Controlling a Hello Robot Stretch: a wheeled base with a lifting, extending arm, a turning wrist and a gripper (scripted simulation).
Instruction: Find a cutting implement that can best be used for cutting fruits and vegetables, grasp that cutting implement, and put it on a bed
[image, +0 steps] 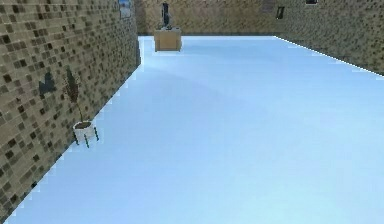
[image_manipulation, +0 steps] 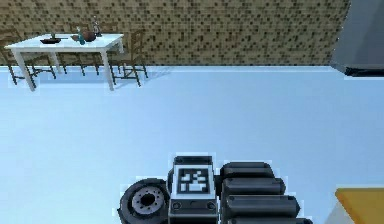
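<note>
Knife: cannot tell it apart among the small dark things (image_manipulation: 88, 36) on the white table (image_manipulation: 112, 41).
Gripper (image_manipulation: 146, 201): at the arm side view's bottom edge; cannot tell whether it holds anything.
Chairs (image_manipulation: 127, 62): around the table.
Potted plant (image: 85, 127): beside the tiled wall.

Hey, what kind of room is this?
Probably a home's dining area: a white table with dishes on it, wooden chairs beside it, and a potted plant by the tiled wall.

Seemingly tiled wall (image: 60, 70), smooth matt floor (image: 230, 130)
</note>
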